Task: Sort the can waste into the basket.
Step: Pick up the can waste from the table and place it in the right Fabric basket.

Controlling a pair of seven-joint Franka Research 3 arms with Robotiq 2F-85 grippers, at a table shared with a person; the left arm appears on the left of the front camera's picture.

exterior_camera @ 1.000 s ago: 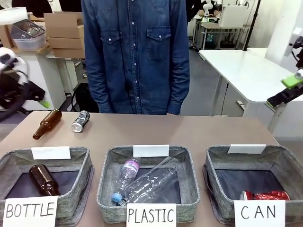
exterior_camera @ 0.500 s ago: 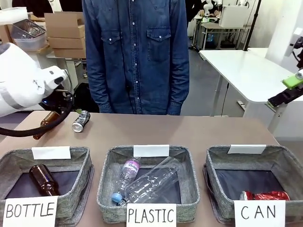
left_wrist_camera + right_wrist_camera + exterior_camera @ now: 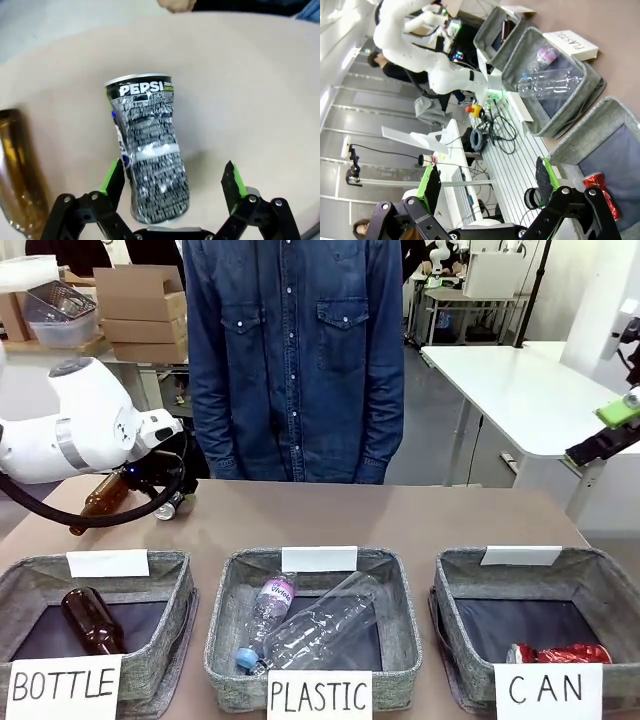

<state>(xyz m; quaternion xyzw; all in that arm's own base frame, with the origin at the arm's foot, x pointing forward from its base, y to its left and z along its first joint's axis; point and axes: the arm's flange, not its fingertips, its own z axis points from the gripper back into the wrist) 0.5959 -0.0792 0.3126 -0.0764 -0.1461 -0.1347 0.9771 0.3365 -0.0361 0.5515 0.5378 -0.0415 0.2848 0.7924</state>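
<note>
Tight on one side, clear on the other
The left pincer point(image 3: 173, 170) stands wide around the silver can point(image 3: 150, 165); a brown bottle point(image 3: 17, 170) lies near one finger, bare bench point(image 3: 260, 100) beyond the other.

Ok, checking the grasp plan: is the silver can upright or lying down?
Lying down: the silver can rests on its side on the table.

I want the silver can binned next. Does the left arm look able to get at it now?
Probably yes: the left gripper hangs open right over the silver can, nothing covers it, though the brown bottle lies close beside it.
</note>
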